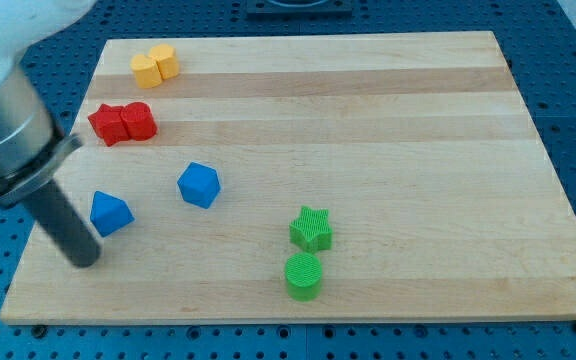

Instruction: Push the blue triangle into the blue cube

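The blue triangle (110,213) lies on the wooden board (388,130) at the view's left. The blue cube (199,184) sits to its right and a little higher, with a gap between them. My dark rod comes down from the view's upper left, and my tip (85,259) rests on the board just below and left of the blue triangle, close to it but apart.
Two red blocks (123,123) touch each other above the blue triangle. Two yellow blocks (155,65) sit near the board's top left. A green star (311,228) and a green cylinder (303,275) stand at the bottom middle. The board's left edge is close to my tip.
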You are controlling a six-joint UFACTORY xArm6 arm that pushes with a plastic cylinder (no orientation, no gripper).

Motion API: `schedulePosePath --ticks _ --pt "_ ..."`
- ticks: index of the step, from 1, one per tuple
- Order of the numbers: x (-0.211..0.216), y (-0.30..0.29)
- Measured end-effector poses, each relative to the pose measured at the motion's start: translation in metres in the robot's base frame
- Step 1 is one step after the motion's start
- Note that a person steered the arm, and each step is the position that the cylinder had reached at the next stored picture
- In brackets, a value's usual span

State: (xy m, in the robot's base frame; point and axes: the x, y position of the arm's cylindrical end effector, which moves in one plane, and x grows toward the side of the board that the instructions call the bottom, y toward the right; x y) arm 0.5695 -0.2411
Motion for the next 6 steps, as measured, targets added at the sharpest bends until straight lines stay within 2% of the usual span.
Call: schedulePosePath --ticks 1,2,4,6 --pt "0.009 -0.021" --pt "-0.072 -0.024" --pt "-0.071 -0.015" --pt "-0.074 0.089"
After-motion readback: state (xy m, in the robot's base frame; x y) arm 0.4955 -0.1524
